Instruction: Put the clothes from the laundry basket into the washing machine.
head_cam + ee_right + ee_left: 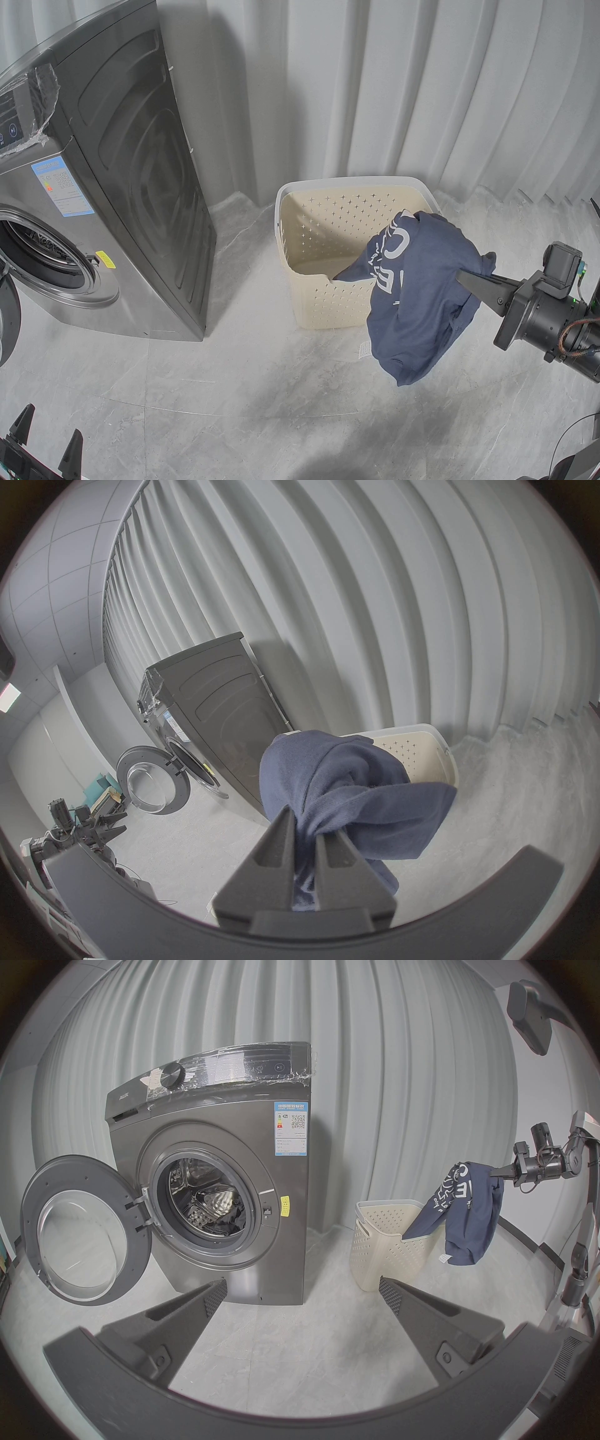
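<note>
Blue shirt (415, 300) hangs in the air from the right gripper (464, 279). The two fingers are squeezed tight together on a bunch of the cloth, with just the cloth between them. In the head view the shirt is at 9 o'clock from the gripper, right at its tips, and most of it droops down toward 7 o'clock, above the grey floor (262, 375). It has white letters on it.

One corner of the shirt reaches over the near rim of the laundry basket (350, 182). The basket is cream with little holes and sits at 10 o'clock from the gripper, close to the white curtain (406, 87).

The washing machine (125, 156) stands at 9 o'clock from the basket, well apart from the shirt. Its round door (81, 1229) is swung wide open, and something dark lies inside the drum (203, 1200).

The left gripper (50, 425) is down at 7 o'clock in the head view. Its fingers are spread wide and hold nothing. It is far from the shirt.
</note>
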Controlling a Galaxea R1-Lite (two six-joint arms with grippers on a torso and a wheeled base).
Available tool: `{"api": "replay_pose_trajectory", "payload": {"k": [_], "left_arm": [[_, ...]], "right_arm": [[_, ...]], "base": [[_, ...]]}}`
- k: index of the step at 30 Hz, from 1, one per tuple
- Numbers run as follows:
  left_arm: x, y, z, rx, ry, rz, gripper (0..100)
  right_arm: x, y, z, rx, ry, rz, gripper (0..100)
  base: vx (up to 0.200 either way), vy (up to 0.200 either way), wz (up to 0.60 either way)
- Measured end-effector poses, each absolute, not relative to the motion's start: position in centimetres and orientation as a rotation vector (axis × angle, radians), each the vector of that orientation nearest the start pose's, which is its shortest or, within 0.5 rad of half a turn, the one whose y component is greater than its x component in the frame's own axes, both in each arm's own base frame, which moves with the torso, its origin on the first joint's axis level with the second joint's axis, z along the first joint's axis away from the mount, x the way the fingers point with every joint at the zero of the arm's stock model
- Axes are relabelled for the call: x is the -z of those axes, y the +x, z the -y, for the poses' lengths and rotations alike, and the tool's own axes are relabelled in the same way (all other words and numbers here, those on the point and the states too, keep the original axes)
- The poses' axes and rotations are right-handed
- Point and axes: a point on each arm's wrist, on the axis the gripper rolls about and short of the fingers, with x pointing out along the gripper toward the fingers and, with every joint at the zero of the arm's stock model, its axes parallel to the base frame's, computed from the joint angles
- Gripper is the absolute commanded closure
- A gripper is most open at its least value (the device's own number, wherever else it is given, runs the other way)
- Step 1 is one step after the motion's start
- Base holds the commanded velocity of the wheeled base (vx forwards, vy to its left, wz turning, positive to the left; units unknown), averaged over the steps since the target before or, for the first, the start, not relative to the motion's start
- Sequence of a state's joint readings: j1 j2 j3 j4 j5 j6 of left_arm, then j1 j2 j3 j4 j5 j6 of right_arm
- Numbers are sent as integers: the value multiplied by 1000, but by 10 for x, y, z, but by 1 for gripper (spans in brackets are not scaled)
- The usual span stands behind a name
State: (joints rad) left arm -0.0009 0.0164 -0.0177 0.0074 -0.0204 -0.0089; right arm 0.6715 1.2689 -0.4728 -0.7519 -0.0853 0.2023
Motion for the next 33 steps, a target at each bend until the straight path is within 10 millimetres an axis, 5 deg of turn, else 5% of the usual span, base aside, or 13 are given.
{"api": "replay_pose_trajectory", "payload": {"k": [5,33], "left_arm": [[-80,-23,0,22,-10,-6,0],[-80,-23,0,24,-16,-8,0]], "right_arm": [[-210,148,-115,-579,177,-96,100],[-207,146,-114,-582,152,-93,100]], "base": [[0,0,0],[0,200,0]]}}
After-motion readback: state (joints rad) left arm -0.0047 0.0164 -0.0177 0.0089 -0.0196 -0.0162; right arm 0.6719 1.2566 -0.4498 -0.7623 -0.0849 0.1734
